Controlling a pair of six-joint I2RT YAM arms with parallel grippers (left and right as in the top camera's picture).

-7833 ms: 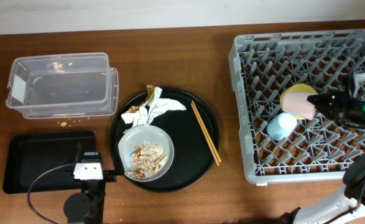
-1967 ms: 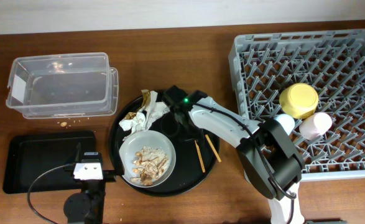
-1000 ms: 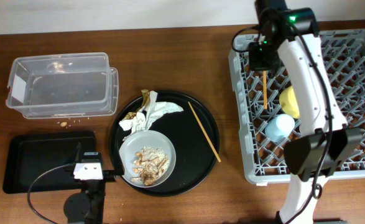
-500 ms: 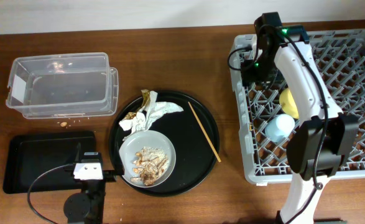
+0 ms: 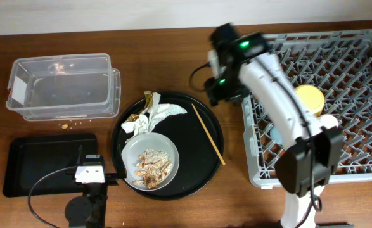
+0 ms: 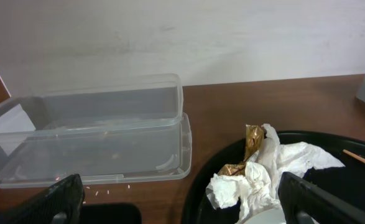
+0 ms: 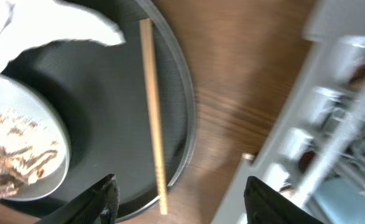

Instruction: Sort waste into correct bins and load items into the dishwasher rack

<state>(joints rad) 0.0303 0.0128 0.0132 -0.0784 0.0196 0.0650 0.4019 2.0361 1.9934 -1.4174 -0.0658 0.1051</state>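
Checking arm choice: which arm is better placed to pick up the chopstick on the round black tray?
Right: the right end effector, open, hovers by the round black tray, chopstick directly in its wrist view; the left end effector sits back, facing the napkins.

Just under the right pincer [image 7: 179, 185] lay a pale, smooth wooden chopstick [image 7: 152, 112] on a glossy black tray [image 7: 107, 118]. Beyond it were crumpled white paper napkins [image 5: 157, 114], beside it a matt grey plastic rack [image 5: 357, 69], all on a varnished wood table [image 7: 232, 81].

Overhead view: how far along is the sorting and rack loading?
Done: yellow bowl and pink cup sit in the rack. In hand: nothing; the right pincer is open near the chopstick. Left: napkins, scraps and grey plate lie on the round tray.
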